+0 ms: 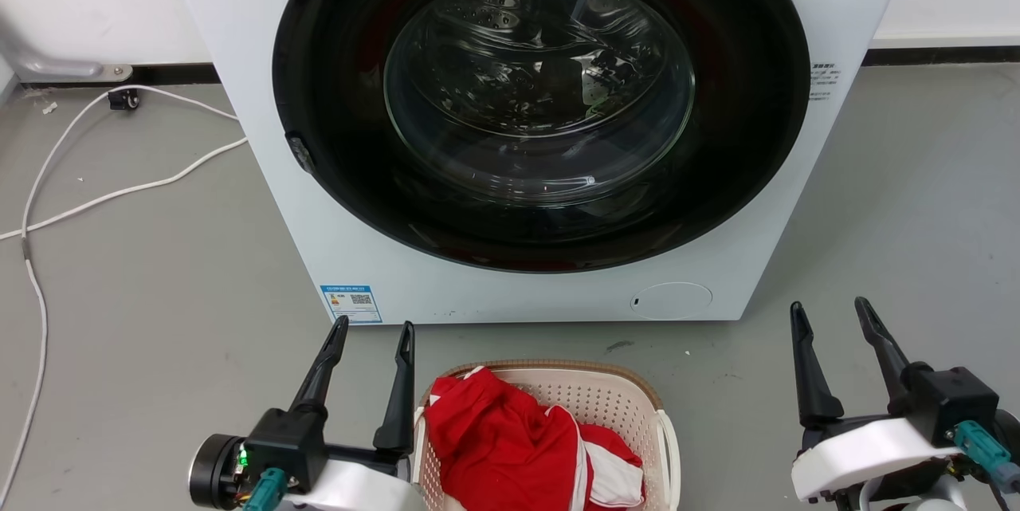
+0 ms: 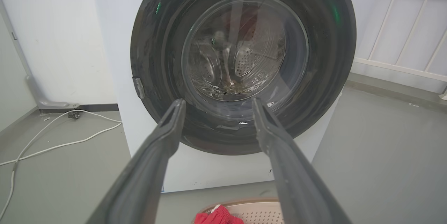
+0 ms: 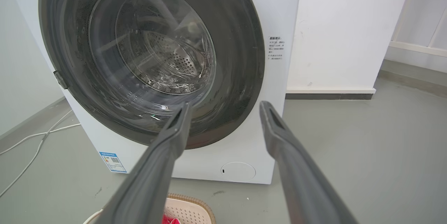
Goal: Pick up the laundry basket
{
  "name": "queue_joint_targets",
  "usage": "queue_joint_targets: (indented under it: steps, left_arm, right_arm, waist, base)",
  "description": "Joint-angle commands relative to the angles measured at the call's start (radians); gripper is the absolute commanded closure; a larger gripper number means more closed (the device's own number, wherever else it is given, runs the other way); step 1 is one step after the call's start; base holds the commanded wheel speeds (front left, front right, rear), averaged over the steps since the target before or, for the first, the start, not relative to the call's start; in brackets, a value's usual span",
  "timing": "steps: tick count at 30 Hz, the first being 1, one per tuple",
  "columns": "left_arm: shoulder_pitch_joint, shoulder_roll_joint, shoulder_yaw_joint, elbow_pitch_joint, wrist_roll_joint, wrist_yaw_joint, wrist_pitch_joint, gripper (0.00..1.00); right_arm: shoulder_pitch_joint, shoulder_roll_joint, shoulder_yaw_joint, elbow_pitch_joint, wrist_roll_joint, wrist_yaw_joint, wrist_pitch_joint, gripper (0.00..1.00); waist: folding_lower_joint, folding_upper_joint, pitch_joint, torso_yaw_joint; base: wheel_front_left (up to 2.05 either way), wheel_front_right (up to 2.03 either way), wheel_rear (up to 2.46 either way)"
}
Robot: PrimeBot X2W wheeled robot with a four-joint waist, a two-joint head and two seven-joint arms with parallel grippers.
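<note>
approach step, nothing gripped yet. left claw (image 1: pixel 375 324) spread wide, empty, just beside the laundry basket (image 1: pixel 558 368), which sits on the floor in front of the washer (image 1: pixel 510 288) w/ red clothes (image 1: pixel 502 439) inside. right claw (image 1: pixel 829 304) also wide, empty, well off to its right. next, i'd say: both drop to the loop handles (image 1: pixel 674 447). blue qr sticker (image 1: pixel 351 303) & side print (image 1: pixel 825 80): unreadable.

Head camera looks forward and steeply down on the washer (image 1: pixel 510 296) front from close in, the basket (image 1: pixel 594 398) at its bottom edge. Left wrist camera sits low and faces the washer door almost square-on, sighting between its own fingers (image 2: pixel 167 129), with the basket rim at the lower edge. Right wrist camera, also low over the floor (image 3: pixel 366 140), takes the same door at an angle from the right. All three views share door, basket and floor.
</note>
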Motion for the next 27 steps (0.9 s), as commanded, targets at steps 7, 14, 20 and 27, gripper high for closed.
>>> queue_joint_targets:
  steps: [7, 14, 20, 27]
  left_arm:
    - [0.011, 0.004, -0.02, 0.006, 0.03, 0.01, -0.022, 0.0]
    - [0.023, -0.031, 0.026, 0.017, -0.006, -0.026, -0.034, 0.0]
    - [0.035, -0.048, 0.062, 0.029, 0.003, -0.055, -0.044, 0.0]
    - [0.036, -0.057, 0.066, 0.072, 0.074, -0.076, -0.057, 0.0]
  right_arm:
    - [0.008, -0.002, 0.014, -0.01, -0.066, 0.0, -0.023, 0.0]
    - [0.011, -0.002, 0.007, 0.009, -0.007, 0.0, -0.046, 0.0]
    - [0.008, -0.002, 0.002, 0.039, 0.028, 0.0, -0.056, 0.0]
    - [-0.001, -0.002, 0.013, 0.064, -0.001, 0.0, -0.074, 0.0]
  waist:
    - [0.0, 0.0, 0.004, -0.003]
    - [0.0, 0.0, 0.01, -0.004]
    - [0.0, 0.0, 0.011, -0.004]
    - [0.0, 0.0, 0.011, -0.004]
  base:
    - [0.0, 0.0, 0.0]
    - [0.0, 0.0, 0.0]
    - [0.0, 0.0, 0.0]
    - [0.0, 0.0, 0.0]
